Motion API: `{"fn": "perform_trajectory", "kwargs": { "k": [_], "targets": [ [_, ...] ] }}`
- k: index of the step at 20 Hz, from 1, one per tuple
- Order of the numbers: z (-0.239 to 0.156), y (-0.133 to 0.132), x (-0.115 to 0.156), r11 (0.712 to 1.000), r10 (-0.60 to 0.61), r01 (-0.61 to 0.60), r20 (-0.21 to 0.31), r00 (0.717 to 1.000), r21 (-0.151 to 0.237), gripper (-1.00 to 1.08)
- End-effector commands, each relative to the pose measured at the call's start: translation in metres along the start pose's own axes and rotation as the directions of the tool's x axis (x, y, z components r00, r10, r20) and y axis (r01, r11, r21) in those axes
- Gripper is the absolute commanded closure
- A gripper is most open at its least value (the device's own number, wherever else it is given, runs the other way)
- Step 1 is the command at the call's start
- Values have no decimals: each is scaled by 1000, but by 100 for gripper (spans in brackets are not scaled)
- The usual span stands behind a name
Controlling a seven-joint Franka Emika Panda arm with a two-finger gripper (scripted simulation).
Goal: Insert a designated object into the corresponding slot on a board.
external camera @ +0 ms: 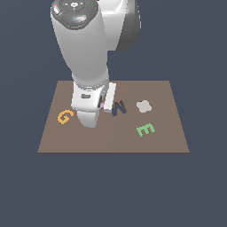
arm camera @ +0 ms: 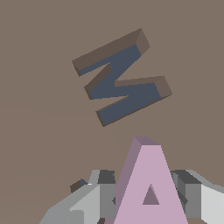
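The pale lilac-pink "A" block (arm camera: 151, 183) stands upright between my two grey fingers (arm camera: 104, 194), and my gripper (arm camera: 148, 197) is shut on it. In the exterior view the gripper (external camera: 105, 105) hangs low over the middle of the brown board (external camera: 111, 139), and only a sliver of the pink block (external camera: 102, 106) shows beside the hand. The "A"-shaped slot is hidden in the exterior view, and only a bit of it peeks out beside the left finger in the wrist view. Just beyond the held block lies the dark navy "M" recess (arm camera: 120, 78), also seen right beside the gripper (external camera: 119, 107).
An orange "G" (external camera: 64, 116) lies on the board toward the exterior view's left. A green "E" (external camera: 145, 129) and a pale beige blob shape (external camera: 143, 106) sit toward its right. The large white arm (external camera: 86, 53) hides the board's back middle.
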State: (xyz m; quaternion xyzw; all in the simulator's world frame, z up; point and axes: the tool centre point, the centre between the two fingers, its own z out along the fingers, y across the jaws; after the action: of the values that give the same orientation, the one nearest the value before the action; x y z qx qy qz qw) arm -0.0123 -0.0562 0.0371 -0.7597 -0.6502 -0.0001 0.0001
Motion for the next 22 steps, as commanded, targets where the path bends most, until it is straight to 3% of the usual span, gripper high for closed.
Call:
{"fn": "perform_trajectory", "kwargs": {
  "k": [1, 11, 22],
  "targets": [
    [-1, -7, -4, 995, -99, 99, 0, 995, 0, 108],
    [-2, -25, -20, 928, -373, 373, 0, 928, 0, 108],
    [-3, -31, -31, 863, -505, 505, 0, 863, 1, 108]
  ]
}}
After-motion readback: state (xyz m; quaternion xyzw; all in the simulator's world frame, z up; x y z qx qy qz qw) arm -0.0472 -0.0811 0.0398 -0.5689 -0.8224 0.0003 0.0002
